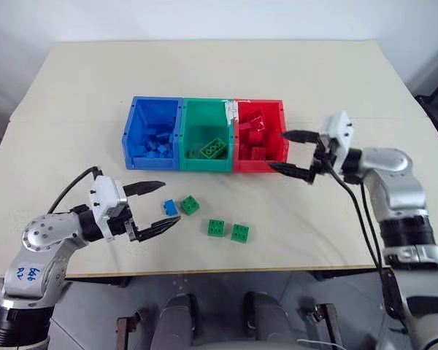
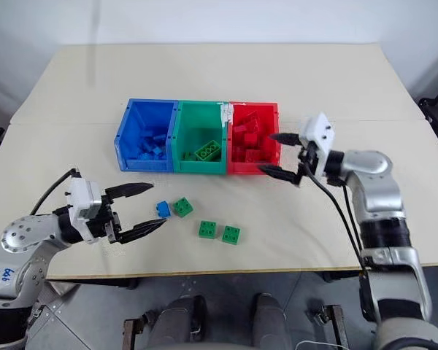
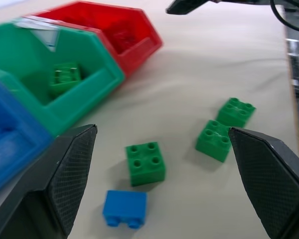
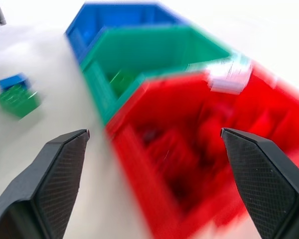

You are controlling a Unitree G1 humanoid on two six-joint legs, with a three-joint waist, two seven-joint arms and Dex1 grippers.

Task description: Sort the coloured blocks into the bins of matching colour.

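Three joined bins stand mid-table: blue bin (image 1: 138, 109), green bin (image 1: 204, 108) and red bin (image 1: 277, 109). On the table in front of them lie a blue block (image 1: 170, 207), a green block (image 1: 190, 205) close beside it, and two more green blocks (image 1: 217, 227) (image 1: 240, 232) side by side. My left gripper (image 1: 171, 203) is open and level, its fingertips just left of the blue block. My right gripper (image 1: 277, 151) is open with nothing between its fingers, held at the red bin's right front corner.
The blue bin holds several blue bricks (image 1: 155, 143), the green bin one larger green brick (image 1: 213, 148), the red bin several red bricks (image 1: 254, 138). The table's front edge (image 1: 219, 271) runs close below the loose blocks. Bare tabletop lies behind and beside the bins.
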